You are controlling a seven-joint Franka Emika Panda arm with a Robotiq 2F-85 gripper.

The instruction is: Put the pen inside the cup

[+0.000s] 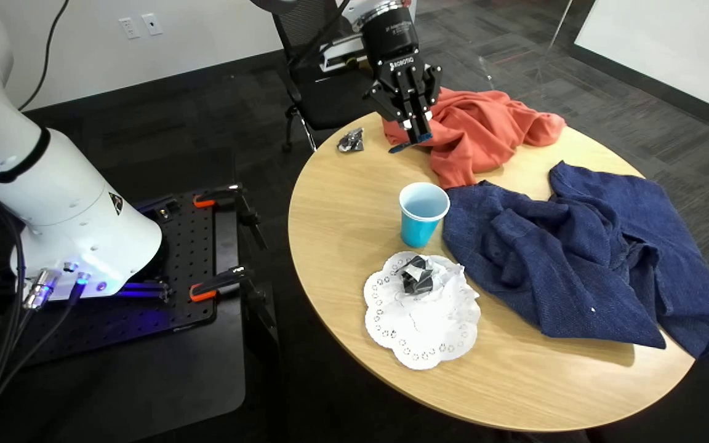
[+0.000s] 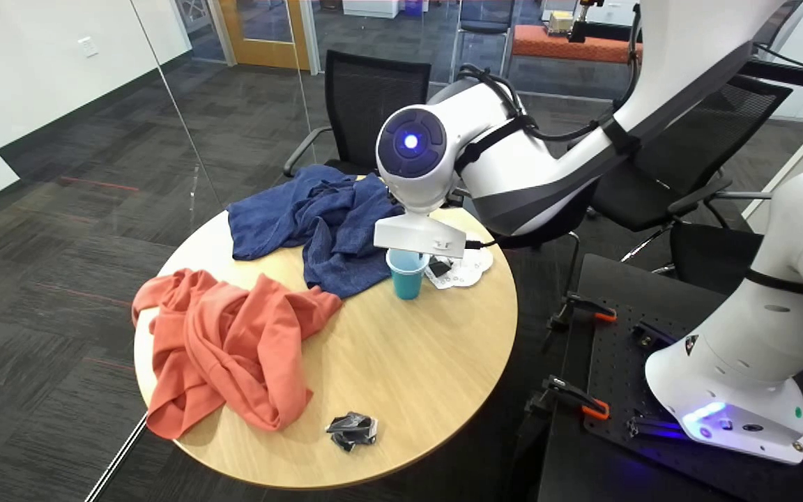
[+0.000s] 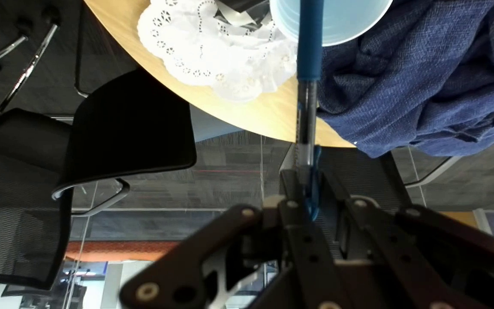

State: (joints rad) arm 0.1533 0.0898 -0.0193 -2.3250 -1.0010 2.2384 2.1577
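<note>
The pen [image 3: 309, 73] is clasped by the fingers [image 3: 290, 189], seemingly for carrying; next, alignment above the cup [image 1: 419, 227], inside the worktop [image 1: 348, 209] edge, is needed.

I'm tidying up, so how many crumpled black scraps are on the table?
2: one black scrap near the edge of the table, by the orange cloth; the other scrap on the white doily. That cloth or the blue cloth may hide more.
</note>
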